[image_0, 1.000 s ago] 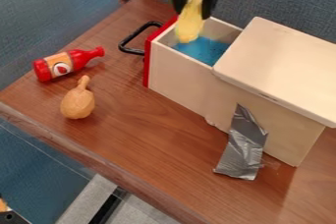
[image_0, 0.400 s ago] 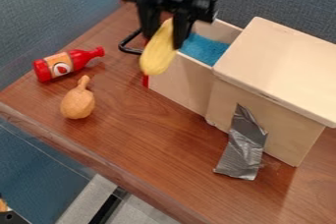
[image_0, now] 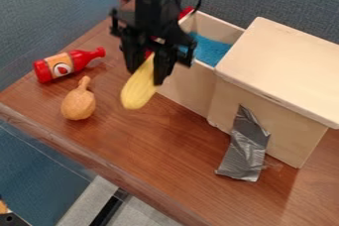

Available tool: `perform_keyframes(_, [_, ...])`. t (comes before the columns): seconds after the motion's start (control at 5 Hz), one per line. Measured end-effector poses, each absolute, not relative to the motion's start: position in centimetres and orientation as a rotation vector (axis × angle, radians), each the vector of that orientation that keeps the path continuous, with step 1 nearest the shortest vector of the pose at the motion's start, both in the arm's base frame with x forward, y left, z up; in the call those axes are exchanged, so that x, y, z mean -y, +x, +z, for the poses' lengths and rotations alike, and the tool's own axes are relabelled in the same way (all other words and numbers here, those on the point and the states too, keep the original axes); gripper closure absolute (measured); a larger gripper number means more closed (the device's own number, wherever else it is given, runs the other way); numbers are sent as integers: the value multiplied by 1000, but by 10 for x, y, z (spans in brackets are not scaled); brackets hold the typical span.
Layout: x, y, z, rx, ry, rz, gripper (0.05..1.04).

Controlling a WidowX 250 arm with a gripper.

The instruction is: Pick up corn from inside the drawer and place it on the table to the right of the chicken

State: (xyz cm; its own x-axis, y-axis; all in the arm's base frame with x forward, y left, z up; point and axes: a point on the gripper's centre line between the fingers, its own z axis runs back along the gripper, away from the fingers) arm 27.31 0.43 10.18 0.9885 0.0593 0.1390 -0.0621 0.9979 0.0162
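Corn (image_0: 138, 91) is hanging tilted in my claw (image_0: 146, 71), both fingers gripping its upper end, over the table (image_0: 159, 145) between the chicken (image_0: 78, 105) and the open drawer (image_0: 187, 87). I am pointing the claw downward, my arm (image_0: 155, 2) descending from the top edge and covering part of the drawer's front. Beyond the chicken, a red bottle (image_0: 83, 59) is lying sideways, its orange label (image_0: 59, 64) bearing a round emblem. Silver tape (image_0: 245, 145) is running from the wooden box (image_0: 281, 66) onto the table.
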Motion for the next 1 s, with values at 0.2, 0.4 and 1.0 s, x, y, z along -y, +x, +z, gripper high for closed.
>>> perform_keyframes(0.2, [-12,274,82,108,23,70,592])
perform_keyframes(0.4, [-13,272,58,67,37,71,592])
perform_keyframes(1.0, [-17,261,36,38,46,98,592])
